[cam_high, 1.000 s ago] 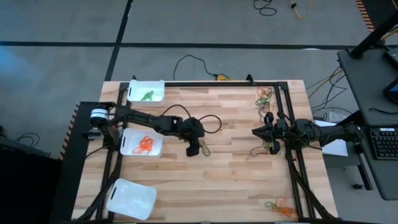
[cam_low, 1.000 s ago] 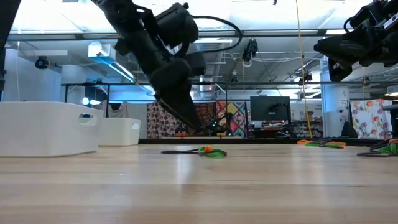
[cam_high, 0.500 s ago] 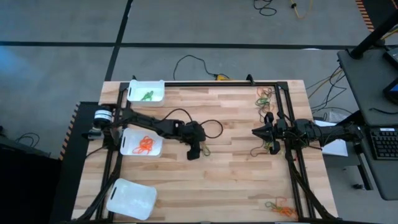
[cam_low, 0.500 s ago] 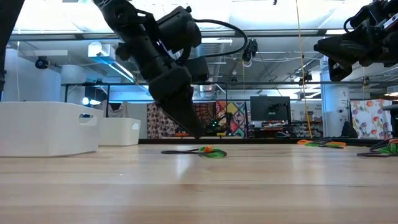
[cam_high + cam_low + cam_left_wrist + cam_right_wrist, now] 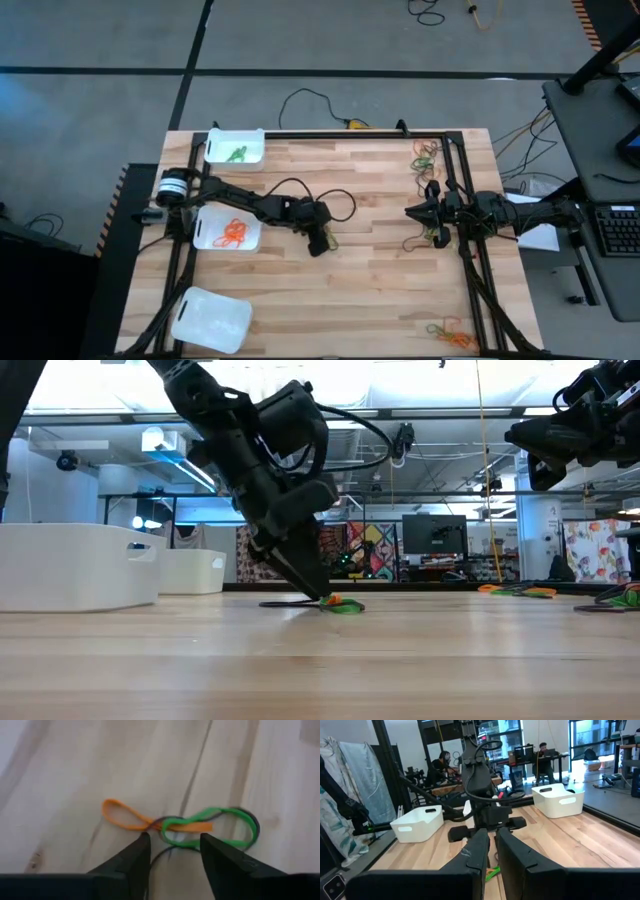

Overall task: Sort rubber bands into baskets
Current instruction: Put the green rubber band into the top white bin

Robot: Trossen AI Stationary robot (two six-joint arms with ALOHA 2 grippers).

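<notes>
We see the left gripper (image 5: 320,243) has come down over the last second, so that in the low view its tips now sit at the board, right at the small tangle of rubber bands (image 5: 331,602). From the wrist view that tangle (image 5: 182,825) is an orange loop, a green loop and a black one crossed over each other, and the fingers (image 5: 131,862) stand partly apart on either side of the knot with nothing between them yet. We judge this as the end of the approach: the pick is lined up but not made, and because the three colours are interlocked, closing here may lift more than one band. The orange basket (image 5: 205,240) and the green basket (image 5: 258,143) already hold bands; the third basket (image 5: 208,320) looks empty. More bands (image 5: 426,155) wait near the far right corner. The right gripper (image 5: 413,212) hovers at the right side, fingers nearly together, holding nothing we can see.
</notes>
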